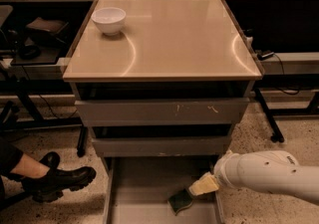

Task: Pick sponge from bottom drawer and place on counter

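Item: sponge [180, 201], lying on the floor of the open bottom drawer [142, 183], at 6 o'clock in view.
Pincer [200, 187]: at the sponge's 2 o'clock, tip touching its edge; whether spread or pinching cannot be told.
Desk [169, 39]: white bowl [109, 20] at 11 o'clock.
Status: drawer open, sponge reached; lift and placing on the desk remain.

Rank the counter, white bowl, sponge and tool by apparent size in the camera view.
1. counter
2. white bowl
3. sponge and tool, which is at the sponge in the bottom drawer: these look alike, so unranked.
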